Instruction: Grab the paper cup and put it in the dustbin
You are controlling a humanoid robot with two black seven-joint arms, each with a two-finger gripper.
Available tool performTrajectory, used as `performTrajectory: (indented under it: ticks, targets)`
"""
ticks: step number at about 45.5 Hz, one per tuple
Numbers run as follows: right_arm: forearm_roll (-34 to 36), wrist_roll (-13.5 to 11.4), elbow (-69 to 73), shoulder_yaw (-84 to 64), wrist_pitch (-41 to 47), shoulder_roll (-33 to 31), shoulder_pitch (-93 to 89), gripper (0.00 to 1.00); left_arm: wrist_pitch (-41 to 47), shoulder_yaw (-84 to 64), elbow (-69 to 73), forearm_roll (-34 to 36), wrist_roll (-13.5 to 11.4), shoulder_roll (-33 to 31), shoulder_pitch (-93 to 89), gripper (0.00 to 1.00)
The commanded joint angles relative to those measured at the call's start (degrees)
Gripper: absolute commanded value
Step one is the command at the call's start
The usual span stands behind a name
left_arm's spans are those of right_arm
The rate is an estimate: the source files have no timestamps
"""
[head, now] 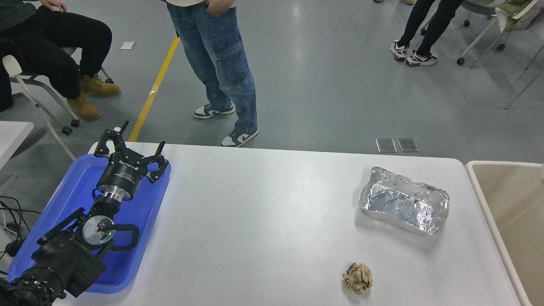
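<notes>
The beige dustbin (480,193) with its pale cream rim stands off the table's right end, cut by the picture's right edge. The paper cup is out of view. My right arm and its gripper are out of view too. My left gripper (127,144) is parked over the blue tray at the lower left, its fingers spread open with nothing between them.
A crinkled silver foil tray (403,206) lies on the white table (263,221) at the right. A crumpled brown paper ball (358,278) sits near the front edge. The blue plastic tray (63,199) is at the left. People stand and sit beyond the far edge.
</notes>
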Motion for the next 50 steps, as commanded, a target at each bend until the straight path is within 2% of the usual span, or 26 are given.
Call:
performTrajectory:
  ticks: [1,28,29,33,38,40,44,50]
  targets:
    - [0.2,-0.1,-1.6,2.0,-3.7,3.4,-5.5,0.0,0.0,0.0,0.0,0.0,0.0,0.0,0.0,1.0]
    - [0.6,0.0,-3.2,3.4,-4.3,4.8,-8.9,0.0,0.0,0.0,0.0,0.0,0.0,0.0,0.0,1.0]
    - [0.7,0.0,-3.2,3.7,-4.4,4.8,-9.0,0.03,0.0,0.0,0.0,0.0,0.0,0.0,0.0,1.0]
    - [0.7,0.0,-3.2,5.2,-5.5,4.7,-9.0,0.28,0.0,0.0,0.0,0.0,0.0,0.0,0.0,1.0]
    - [0.7,0.1,-3.1,6.0,-7.8,4.6,-9.0,0.72,0.0,0.0,0.0,0.0,-0.1,0.0,0.0,1.0]
    - [0.7,0.1,-3.1,6.0,-8.7,4.6,-8.9,0.84,0.0,0.0,0.0,0.0,0.0,0.0,0.0,1.0]
    - [0.7,0.0,-3.1,6.0,-9.7,4.5,-9.0,0.98,0.0,0.0,0.0,0.0,0.0,0.0,0.0,1.0]
    - [0.7,0.0,-3.0,5.5,-9.8,4.5,-9.3,0.99,0.0,0.0,0.0,0.0,0.0,0.0,0.0,1.0]
